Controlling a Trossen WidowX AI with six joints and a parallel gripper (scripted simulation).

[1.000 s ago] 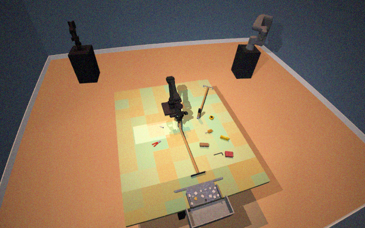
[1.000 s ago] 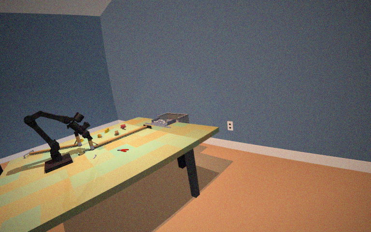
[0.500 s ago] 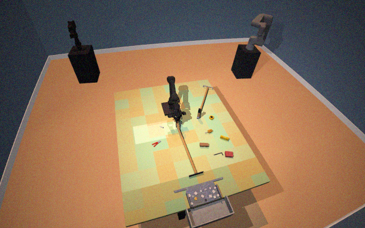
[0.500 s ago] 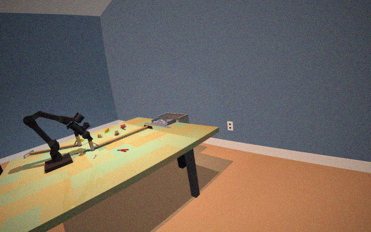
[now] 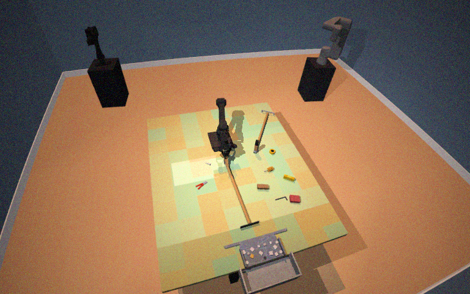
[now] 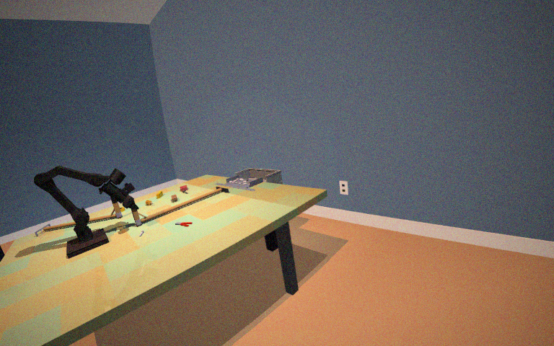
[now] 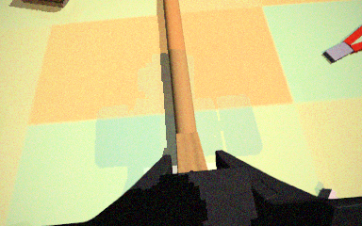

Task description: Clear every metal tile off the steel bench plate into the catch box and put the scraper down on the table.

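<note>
My gripper (image 5: 226, 156) (image 7: 193, 159) is shut on the near end of the long scraper (image 5: 238, 190) (image 6: 179, 206) (image 7: 181, 89). The scraper's wooden shaft runs away from me, low over the table. Its black blade (image 5: 249, 224) (image 6: 222, 189) is just short of the grey bar (image 5: 232, 245) at the near edge of the steel bench plate (image 5: 267, 248). Whether the blade touches the table cannot be told. Several small pale metal tiles (image 5: 260, 252), an orange one (image 5: 251, 255) and a dark one lie on the plate. The catch box (image 5: 272, 274) (image 6: 273, 176) adjoins its far end; no tiles show in it.
A shorter tool with a hooked metal head (image 5: 264, 128) (image 6: 96, 220) lies beside the arm. Right of the shaft in the top view are a brown block (image 5: 262, 187), a yellow block (image 5: 289, 177), a red block (image 5: 294, 198) and a hex key. Red pliers (image 5: 199, 185) (image 6: 185, 223) lie left.
</note>
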